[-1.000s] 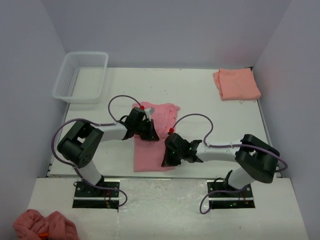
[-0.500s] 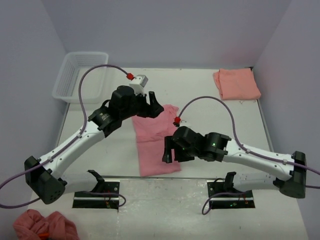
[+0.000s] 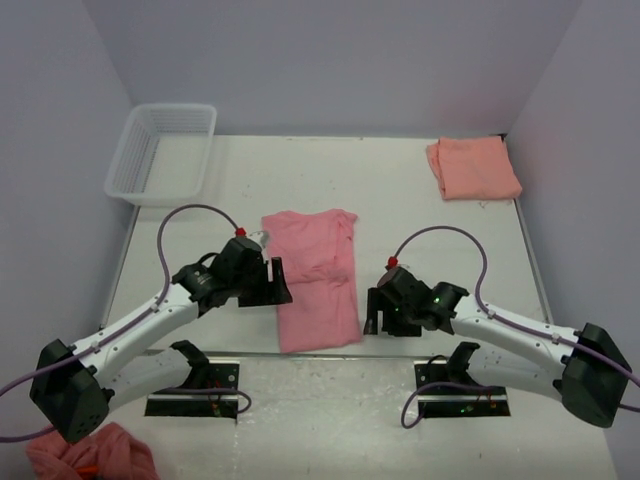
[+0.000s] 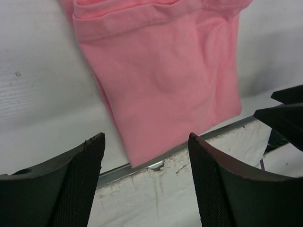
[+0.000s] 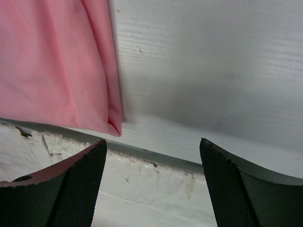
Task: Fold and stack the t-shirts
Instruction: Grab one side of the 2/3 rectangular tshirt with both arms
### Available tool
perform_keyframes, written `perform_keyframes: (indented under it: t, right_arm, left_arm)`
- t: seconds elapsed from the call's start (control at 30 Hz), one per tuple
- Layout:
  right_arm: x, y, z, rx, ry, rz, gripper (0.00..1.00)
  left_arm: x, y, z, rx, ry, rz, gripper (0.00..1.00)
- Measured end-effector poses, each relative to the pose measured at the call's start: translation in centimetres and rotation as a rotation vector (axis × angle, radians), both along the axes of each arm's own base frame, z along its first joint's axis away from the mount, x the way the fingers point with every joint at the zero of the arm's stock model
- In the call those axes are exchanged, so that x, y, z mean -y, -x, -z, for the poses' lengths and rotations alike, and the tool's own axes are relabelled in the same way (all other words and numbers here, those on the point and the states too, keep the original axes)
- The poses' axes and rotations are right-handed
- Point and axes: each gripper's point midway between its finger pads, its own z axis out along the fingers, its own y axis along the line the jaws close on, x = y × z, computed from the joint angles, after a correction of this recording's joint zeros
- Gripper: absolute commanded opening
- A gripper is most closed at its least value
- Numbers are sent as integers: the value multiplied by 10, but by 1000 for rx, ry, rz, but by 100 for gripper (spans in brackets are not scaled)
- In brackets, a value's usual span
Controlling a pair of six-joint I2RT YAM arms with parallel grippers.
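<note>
The rose-pink t-shirt lies flat in the middle of the table, folded into a long strip whose near end reaches the front edge. It fills the top of the left wrist view and the top left of the right wrist view. My left gripper is open just left of the strip, holding nothing. On the strip's right, near its front corner, my right gripper is also open and empty. The salmon-orange t-shirt lies folded at the back right corner.
A white mesh basket stands at the back left. A bundle of pink cloth lies on the lower shelf at the bottom left. The table's metal front edge runs just under both grippers. Walls close in three sides.
Both grippers were shut over the pink t-shirt a second ago. They have opened and drawn back to either side of it, near the front edge. The shirt now lies flat and uncovered.
</note>
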Motion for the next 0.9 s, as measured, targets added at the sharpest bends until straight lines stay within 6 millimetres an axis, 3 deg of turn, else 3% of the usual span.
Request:
perform_keyframes:
  t: [0.2, 0.33, 0.63, 0.9]
  right_arm:
    - [-20, -17, 4, 16, -84, -5, 80]
    - [-29, -13, 19, -30, -113, -23, 79]
    - [-60, -22, 14, -7, -268, -42, 77]
    - [-55, -16, 12, 2, -318, 4, 75]
  left_arm:
    - [1, 4, -11, 20, 57, -18, 73]
    - [-2, 12, -3, -8, 53, -24, 74]
    - [-12, 24, 8, -56, 24, -33, 75]
    - [-17, 31, 10, -78, 4, -33, 75]
